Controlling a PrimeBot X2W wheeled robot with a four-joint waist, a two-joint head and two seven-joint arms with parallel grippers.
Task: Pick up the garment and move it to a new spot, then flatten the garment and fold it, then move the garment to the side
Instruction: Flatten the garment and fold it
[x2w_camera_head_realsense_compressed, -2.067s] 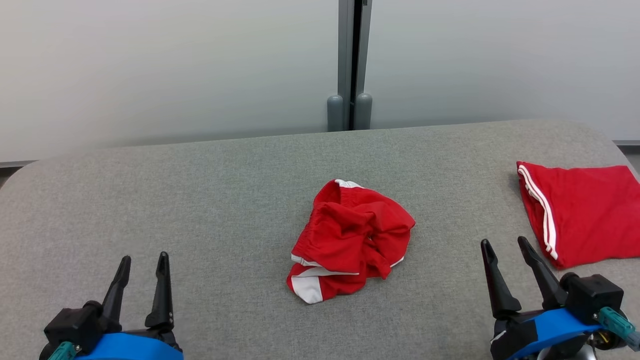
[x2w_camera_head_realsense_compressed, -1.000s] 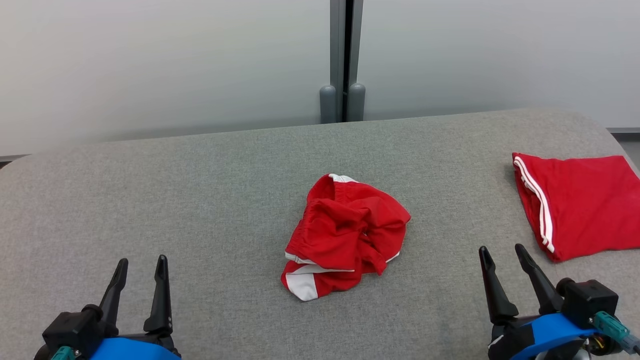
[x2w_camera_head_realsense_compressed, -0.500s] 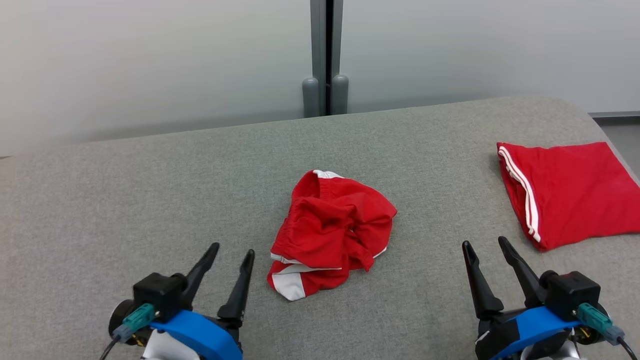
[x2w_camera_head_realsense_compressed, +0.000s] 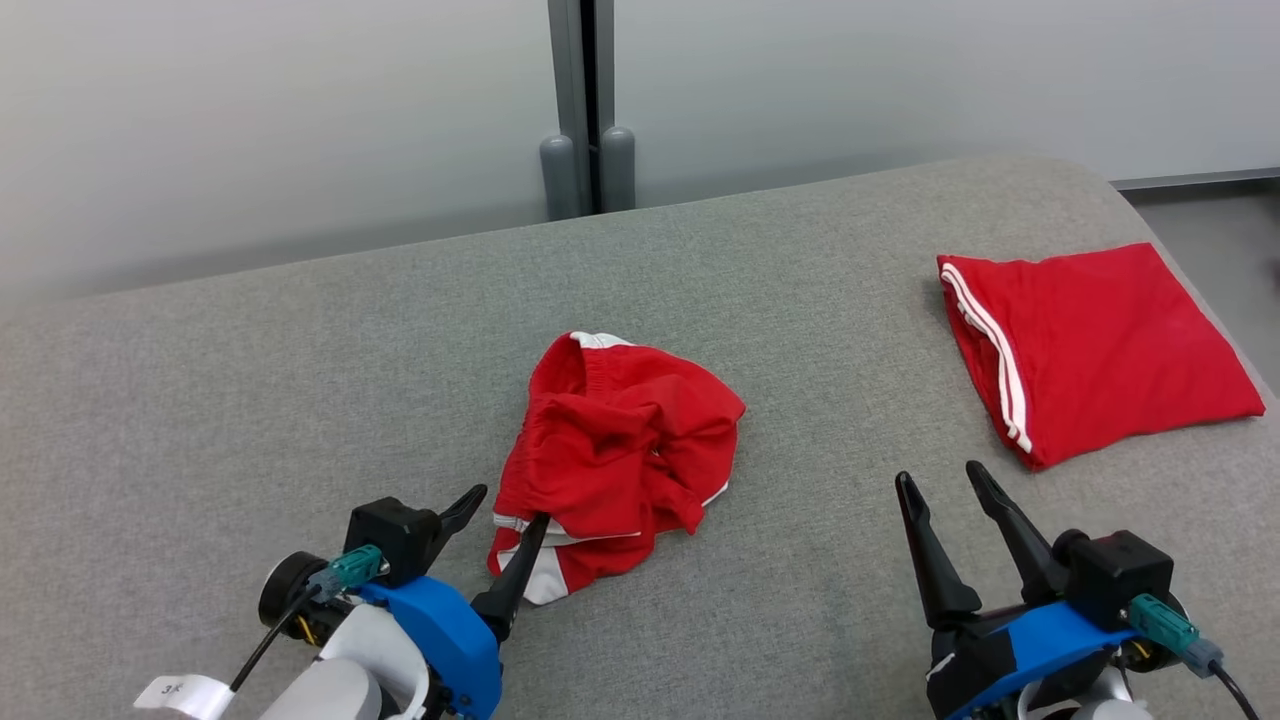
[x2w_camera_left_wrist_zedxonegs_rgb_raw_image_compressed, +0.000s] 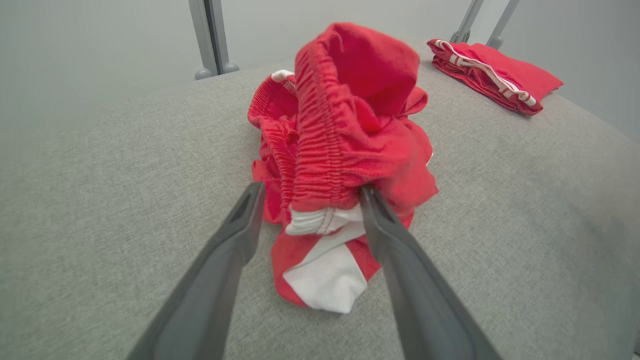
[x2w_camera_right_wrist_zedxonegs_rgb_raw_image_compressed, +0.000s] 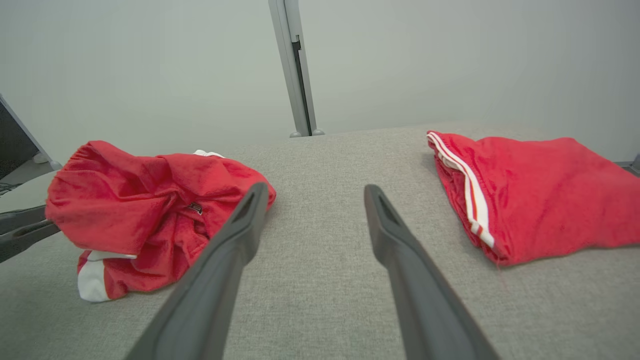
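**Red garment crumpled on grey cushion**

Two red pieces: the crumpled garment mid-cushion, a folded cloth far right, well apart. Two grippers, jaws spread. The left gripper straddles the garment's near edge, one fingertip partly hidden by a fold; the right gripper hovers empty.

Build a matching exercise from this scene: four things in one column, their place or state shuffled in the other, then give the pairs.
Column 1
1. crumpled shorts
2. folded shorts
3. left gripper
4. right gripper

Column 2
A. open, pointing at bare table between the two garments
B. lying flat near the table's right end
C. open, fingers astride the heap's near edge
D. heaped mid-table

Pairs: 1-D, 2-B, 3-C, 4-A
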